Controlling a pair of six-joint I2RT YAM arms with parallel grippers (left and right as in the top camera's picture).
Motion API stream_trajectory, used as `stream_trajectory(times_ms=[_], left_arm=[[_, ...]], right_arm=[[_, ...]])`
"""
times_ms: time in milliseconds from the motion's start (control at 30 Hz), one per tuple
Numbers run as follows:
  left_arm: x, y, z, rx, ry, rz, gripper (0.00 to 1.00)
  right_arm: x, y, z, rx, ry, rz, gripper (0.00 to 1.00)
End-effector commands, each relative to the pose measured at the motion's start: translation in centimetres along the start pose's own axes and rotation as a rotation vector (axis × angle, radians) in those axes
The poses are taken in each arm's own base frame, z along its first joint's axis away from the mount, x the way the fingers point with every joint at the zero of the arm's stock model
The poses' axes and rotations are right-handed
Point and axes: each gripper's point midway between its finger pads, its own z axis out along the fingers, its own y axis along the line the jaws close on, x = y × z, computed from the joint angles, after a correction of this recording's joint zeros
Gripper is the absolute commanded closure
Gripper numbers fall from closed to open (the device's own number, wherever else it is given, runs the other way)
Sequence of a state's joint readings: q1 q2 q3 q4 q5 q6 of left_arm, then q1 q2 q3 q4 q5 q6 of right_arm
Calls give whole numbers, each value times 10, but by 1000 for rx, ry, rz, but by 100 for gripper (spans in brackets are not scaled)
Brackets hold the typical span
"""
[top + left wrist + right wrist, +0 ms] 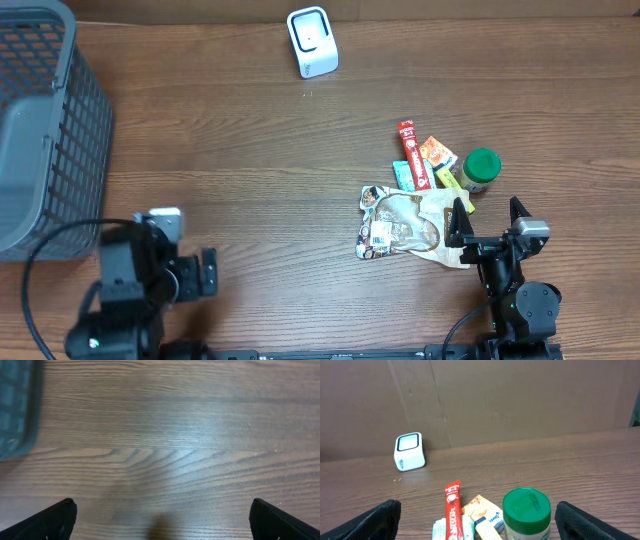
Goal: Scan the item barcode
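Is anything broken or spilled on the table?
Nothing looks broken or spilled. It's only a loose jumble: the crumpled bag lies beside the red stick packet and the green-lidded jar.

We see a wooden counter (280,170): grey basket (45,130) far left, white scanner (312,41) at top, snack packets (405,222) heaped beside a green-lidded jar (481,168) at right, the right pincer (486,225) just beside them.

Wide apart and empty: left fingers (50,521), right fingers (376,521).
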State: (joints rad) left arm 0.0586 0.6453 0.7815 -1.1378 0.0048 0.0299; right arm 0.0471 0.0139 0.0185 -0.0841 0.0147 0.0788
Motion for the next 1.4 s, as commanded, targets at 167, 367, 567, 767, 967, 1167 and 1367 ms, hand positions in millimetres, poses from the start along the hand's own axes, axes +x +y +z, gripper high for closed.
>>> stream_trajectory(times_ms=[167, 367, 567, 767, 967, 1167, 1367], left_arm=[[24, -9, 21, 27, -38, 59, 1], [8, 3, 36, -48, -180, 51, 0], [-50, 13, 17, -116, -530, 21, 1], [-105, 3, -33, -61, -954, 13, 0], [-109, -5, -44, -17, -1116, 27, 0], [-99, -2, -29, -12, -1169, -8, 0], [-84, 3, 0, 9, -1116, -55, 0]], right_arm=[[2, -1, 0, 5, -3, -5, 0], [2, -1, 0, 5, -3, -5, 0], [2, -1, 0, 5, -3, -5, 0], [2, -1, 0, 5, -3, -5, 0], [2, -1, 0, 5, -3, -5, 0], [2, -1, 0, 5, -3, -5, 0], [2, -1, 0, 5, -3, -5, 0]])
